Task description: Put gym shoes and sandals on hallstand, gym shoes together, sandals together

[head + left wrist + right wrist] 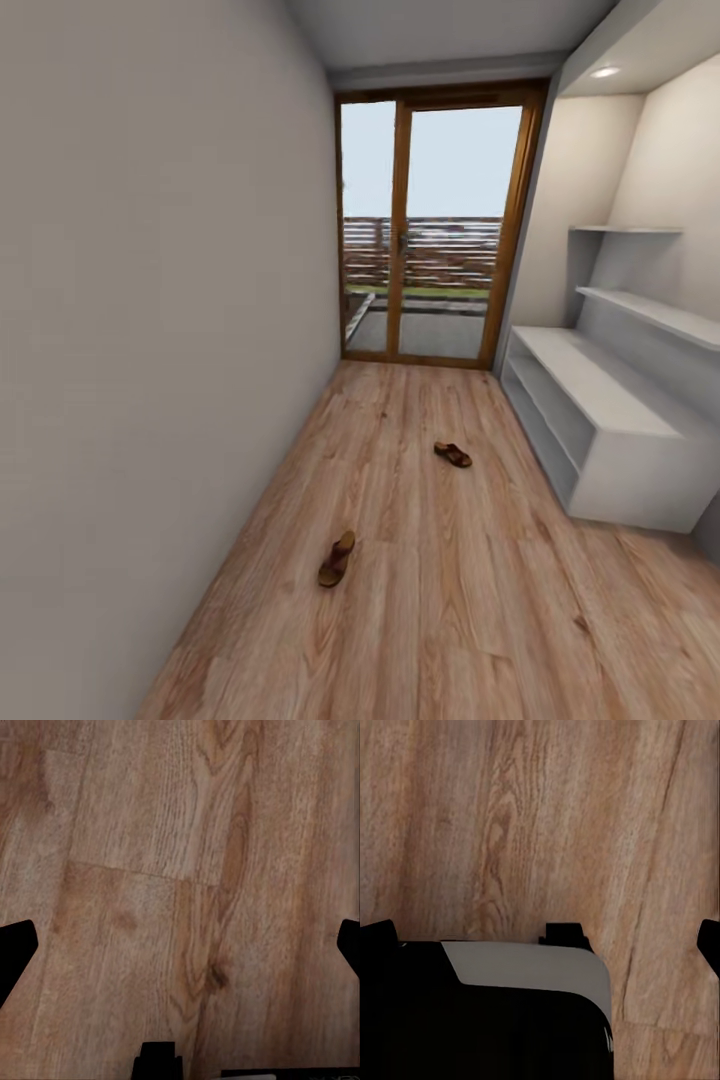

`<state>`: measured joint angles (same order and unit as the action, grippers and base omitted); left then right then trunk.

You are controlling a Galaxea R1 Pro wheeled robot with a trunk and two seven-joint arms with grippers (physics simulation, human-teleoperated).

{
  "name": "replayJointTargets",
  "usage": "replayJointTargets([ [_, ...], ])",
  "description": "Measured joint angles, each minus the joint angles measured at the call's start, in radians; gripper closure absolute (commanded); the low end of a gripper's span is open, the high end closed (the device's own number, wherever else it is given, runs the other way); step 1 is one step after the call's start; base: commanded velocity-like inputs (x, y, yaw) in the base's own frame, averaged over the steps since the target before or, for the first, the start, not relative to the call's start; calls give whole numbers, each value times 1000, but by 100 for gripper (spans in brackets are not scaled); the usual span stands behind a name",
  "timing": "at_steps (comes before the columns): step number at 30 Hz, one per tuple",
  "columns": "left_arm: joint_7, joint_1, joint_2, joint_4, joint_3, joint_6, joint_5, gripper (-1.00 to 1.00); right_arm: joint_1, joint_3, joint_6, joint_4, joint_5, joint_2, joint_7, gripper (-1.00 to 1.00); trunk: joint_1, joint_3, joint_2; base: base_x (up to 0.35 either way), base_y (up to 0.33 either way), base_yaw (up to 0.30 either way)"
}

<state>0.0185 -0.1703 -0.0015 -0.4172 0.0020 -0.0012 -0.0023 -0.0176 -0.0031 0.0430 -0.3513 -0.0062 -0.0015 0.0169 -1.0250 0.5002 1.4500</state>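
Wood-plank corridor floor [450,600] wide open, two sandals [337,559] apart, hallstand [620,440] right, both hands spread.

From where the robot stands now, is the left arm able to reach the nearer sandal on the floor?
Probably not yet. The nearer sandal lies ahead on the corridor floor, and the left gripper, wide open, looks down at bare planks. Nothing blocks the way, so the robot likely has to drive closer first.

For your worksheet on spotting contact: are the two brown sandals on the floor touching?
Apart. The head view shows bare floor between near sandal and far sandal.
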Motion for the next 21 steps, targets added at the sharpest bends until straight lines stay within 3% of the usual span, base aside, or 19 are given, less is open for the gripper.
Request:
replayJointTargets([
  [21,0,0,0,0,0,0,1,-100,0,0,0,0,0,0,0,-100,0,18,0,272,-212,31],
])
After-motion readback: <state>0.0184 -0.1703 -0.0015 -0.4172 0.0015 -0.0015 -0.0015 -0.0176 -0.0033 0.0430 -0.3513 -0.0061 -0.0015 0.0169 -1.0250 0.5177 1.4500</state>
